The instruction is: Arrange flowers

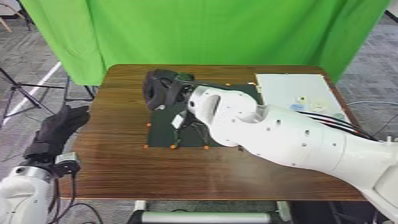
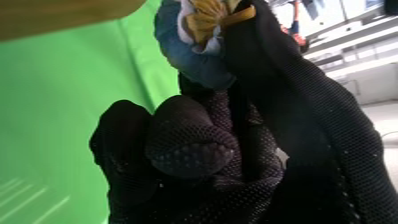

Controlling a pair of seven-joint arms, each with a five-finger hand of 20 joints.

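Beside the left edge of the table (image 1: 111, 172), in the head view, the left hand (image 1: 60, 129) is held with its fingers loosely extended, and nothing is gripped by it. Over the far left part of the dark mat (image 1: 161, 139), the right hand (image 1: 158, 91) is held. To the right, a white board (image 1: 296, 86) is laid on the table, and small pale things are scattered on it.

Against the fingers of the right hand, in the right wrist view, a flower (image 2: 186, 56) is held: blue, with some white and a yellow part. The fingers are curled and seem to be closed on it; its stem cannot be made out. It can be judged light and soft, probably cloth, so it is unlikely to be broken, but the petals could be crushed or bent by a hard squeeze. It is best taken by the stem, just under the bloom, where a slim stem could be rolled or slipped if too loosely pinched.
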